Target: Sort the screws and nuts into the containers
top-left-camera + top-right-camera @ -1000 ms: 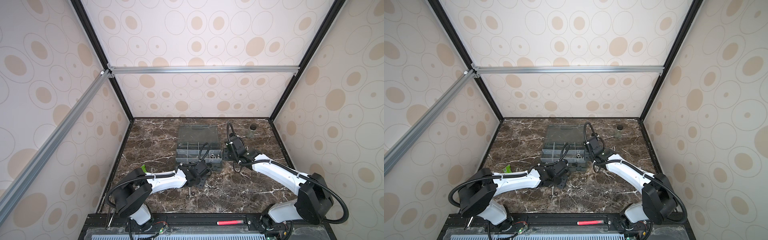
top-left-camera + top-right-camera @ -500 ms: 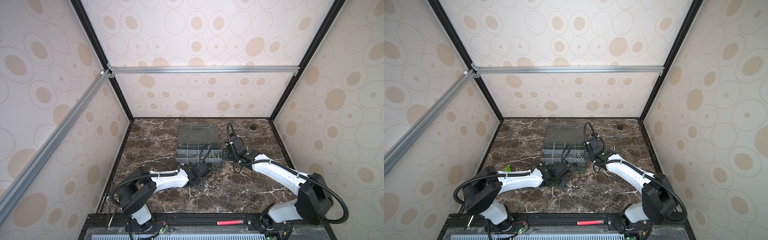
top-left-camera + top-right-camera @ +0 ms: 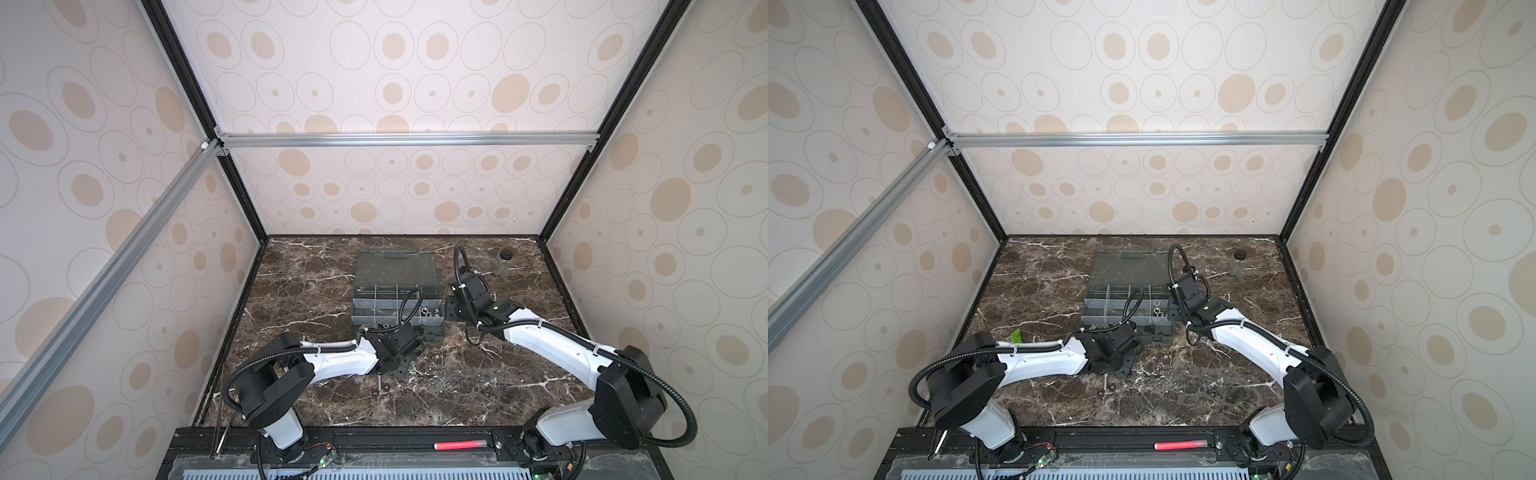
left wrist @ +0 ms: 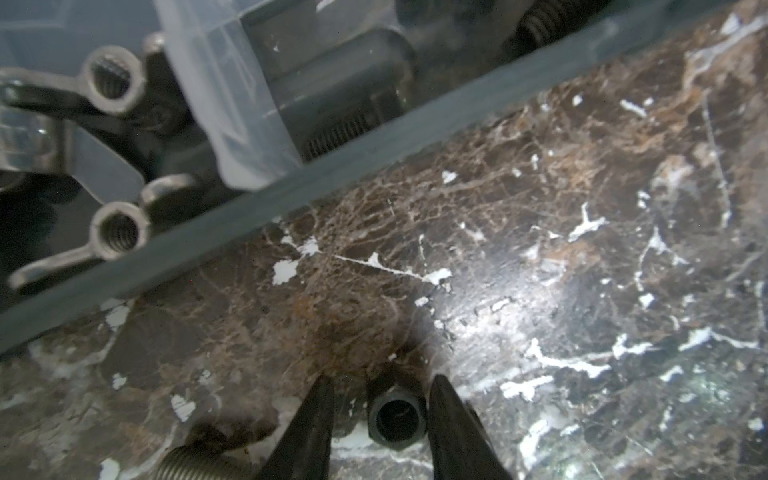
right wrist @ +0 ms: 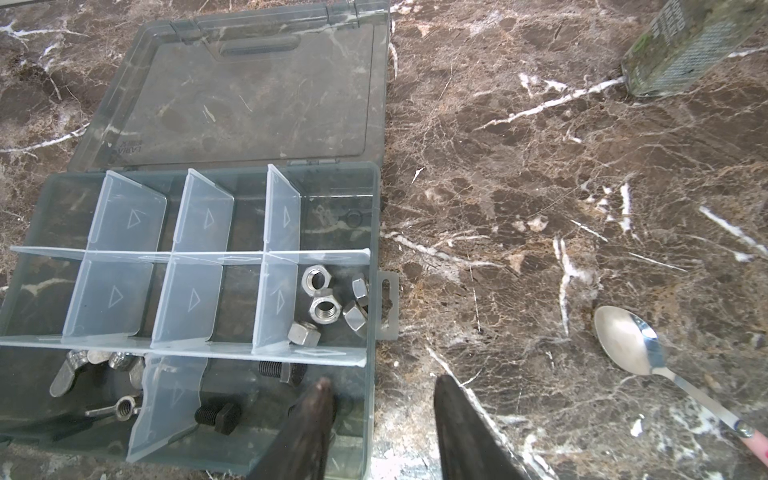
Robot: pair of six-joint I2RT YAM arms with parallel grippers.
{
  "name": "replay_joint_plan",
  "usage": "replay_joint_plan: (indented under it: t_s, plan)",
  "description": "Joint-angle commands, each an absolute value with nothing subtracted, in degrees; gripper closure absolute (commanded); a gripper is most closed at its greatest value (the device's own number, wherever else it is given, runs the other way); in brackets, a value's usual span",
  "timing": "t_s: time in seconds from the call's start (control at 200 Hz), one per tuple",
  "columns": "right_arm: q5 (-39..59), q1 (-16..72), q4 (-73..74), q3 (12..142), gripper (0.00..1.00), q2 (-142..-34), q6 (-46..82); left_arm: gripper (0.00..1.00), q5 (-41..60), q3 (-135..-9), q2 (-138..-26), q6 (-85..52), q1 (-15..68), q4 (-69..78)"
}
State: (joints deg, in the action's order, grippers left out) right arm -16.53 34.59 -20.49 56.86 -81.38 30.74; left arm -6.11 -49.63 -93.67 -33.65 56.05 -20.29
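The dark marble desk (image 3: 478, 382) carries a grey organizer box (image 5: 372, 232) lying open, its lid (image 5: 249, 95) flat behind it. Both arms are low at the box's near edge. A glass jar (image 3: 502, 264) and a spoon (image 5: 627, 340) lie off to the right and seem to have no part in this step.

The right pincer (image 5: 383, 379) is apart and holds nothing. One finger is inside the box's near right compartment and the other is outside over the desk, with the side wall between them. I cannot tell whether either finger touches the wall.

The left pincer (image 4: 380, 379) is down at the desk just in front of the box. Its jaws are apart around a dark hex nut (image 4: 397, 419) that lies flat on the marble. There is a clear gap on one side, while the other finger is almost against the nut.

Part of the sorting looks done. Silver hex nuts (image 5: 324, 303) share one compartment, wing nuts (image 5: 95, 365) another, and black bolts (image 5: 218, 413) the near row. A screw (image 3: 379, 377) and small black rings (image 3: 386, 387) are loose on the desk by the left arm.

The step in hand appears to be picking up the dark nut. The next move calls for closing squarely on its flats without pushing it sideways. Then it needs a straight lift high enough to clear the box's front wall and a release over a nut compartment.
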Motion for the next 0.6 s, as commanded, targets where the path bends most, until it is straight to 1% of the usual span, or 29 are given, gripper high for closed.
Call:
replay_joint_plan:
  t_s: [0.0, 0.33, 0.51, 0.595]
  plan:
    - [-17.0, 34.3, -20.3, 56.0, 0.56, -81.7, 31.7, 0.63, -7.1, -49.2, -93.8, -32.9, 56.7, -21.4]
    - [-16.9, 34.3, -20.2, 55.6, 0.56, -81.4, 32.0, 0.71, -6.5, -49.0, -94.4, -33.0, 56.9, -20.6]
    - [-16.8, 34.4, -20.0, 55.3, 0.56, -81.5, 32.1, 0.79, -5.8, -48.9, -94.3, -33.0, 56.9, -19.9]
    - [-16.9, 34.3, -20.1, 55.3, 0.56, -81.4, 32.2, 0.8, -5.5, -48.9, -94.3, -33.0, 57.0, -19.5]
